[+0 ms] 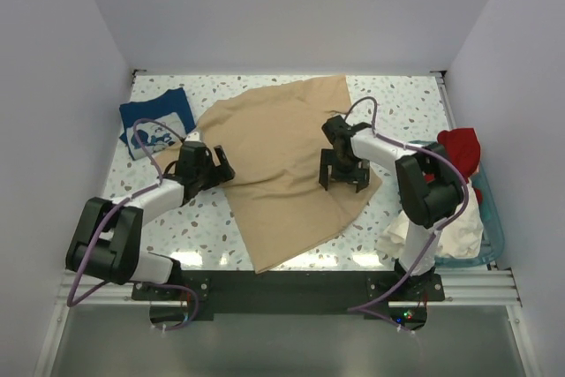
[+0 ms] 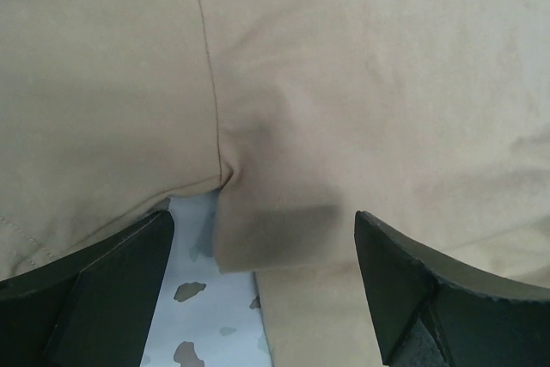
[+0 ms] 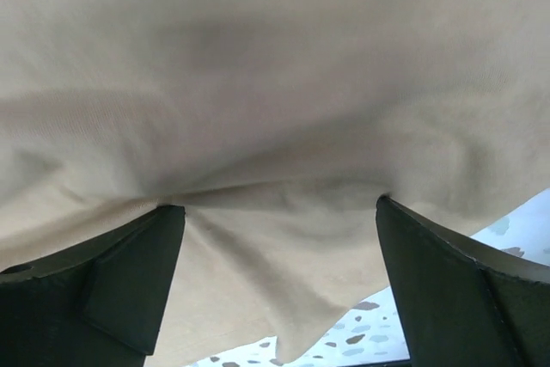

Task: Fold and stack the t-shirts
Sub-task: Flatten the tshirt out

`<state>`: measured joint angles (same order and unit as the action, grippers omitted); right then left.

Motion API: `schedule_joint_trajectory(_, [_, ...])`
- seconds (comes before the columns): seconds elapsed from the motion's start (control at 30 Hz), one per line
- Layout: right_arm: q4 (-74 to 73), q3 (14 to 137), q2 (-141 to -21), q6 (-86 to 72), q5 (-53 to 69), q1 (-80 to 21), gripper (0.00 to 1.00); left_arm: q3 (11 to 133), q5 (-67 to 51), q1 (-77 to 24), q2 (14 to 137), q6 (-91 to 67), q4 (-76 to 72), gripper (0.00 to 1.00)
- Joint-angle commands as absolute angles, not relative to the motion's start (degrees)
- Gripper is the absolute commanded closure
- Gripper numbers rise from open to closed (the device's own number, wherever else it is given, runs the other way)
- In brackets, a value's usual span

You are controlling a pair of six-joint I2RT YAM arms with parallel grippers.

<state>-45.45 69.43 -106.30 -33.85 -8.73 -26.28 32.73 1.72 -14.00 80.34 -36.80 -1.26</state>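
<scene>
Tan soft cloth t-shirt lay unfolded in the middle of the counter. Left pincer and right pincer hung spread wide at its sides. Next, I think, both must pinch cloth to fold it.

Tan t-shirt fills centre; navy t-shirt upper left; teal basket right edge; table open upper right, lower left.
</scene>
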Motion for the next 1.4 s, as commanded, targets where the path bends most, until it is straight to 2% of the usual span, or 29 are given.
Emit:
schedule_joint_trajectory(0.0, [-45.5, 73.5, -111.4, -33.6, -16.3, -23.9, 0.03, 30.2, -1.4, -13.8, 79.8, -37.1, -3.1, 0.09])
schedule_joint_trajectory(0.23, [-48.4, 86.7, -118.3, -29.6, -16.2, -18.6, 0.02, 29.4, -3.8, -14.6, 72.1, -37.5, -0.1, 0.1])
schedule_joint_trajectory(0.5, [-53.9, 101.6, -126.7, -26.5, -17.4, -14.9, 0.02, 31.7, -3.3, -14.9, 58.7, -38.1, 11.7, 0.09])
schedule_joint_trajectory(0.7, [-56.1, 111.8, -126.1, -23.0, -15.0, -14.3, 0.04, 36.8, 13.9, -10.9, 56.2, -33.2, 22.8, 0.05])
schedule_joint_trajectory(0.77, [-55.6, 112.3, -122.8, -22.0, -10.9, -14.4, 0.1, 37.4, 17.6, -6.4, 57.9, -31.2, 22.9, 0.05])
schedule_joint_trajectory(0.97, [-54.7, 102.8, -108.9, -23.4, -5.5, -18.9, 0.18, 36.8, 11.4, 8.6, 62.9, -28.4, 16.4, 0.12])
schedule_joint_trajectory(1.1, [-53.3, 89.4, -100.0, -27.5, -3.1, -25.1, 0.22, 37.1, 8.9, 13.4, 66.3, -26.5, 12.6, 0.14])
schedule_joint_trajectory(1.23, [-51.2, 73.8, -93.5, -32.7, -0.1, -32.8, 0.29, 37.2, 0.7, 18.6, 69.5, -25.8, 8.6, 0.17])
schedule_joint_trajectory(1.37, [-48.3, 65.0, -90.0, -36.9, 2.2, -38.8, 0.36, 38.1, -1.1, 19.9, 71.9, -24.6, 6.5, 0.18])
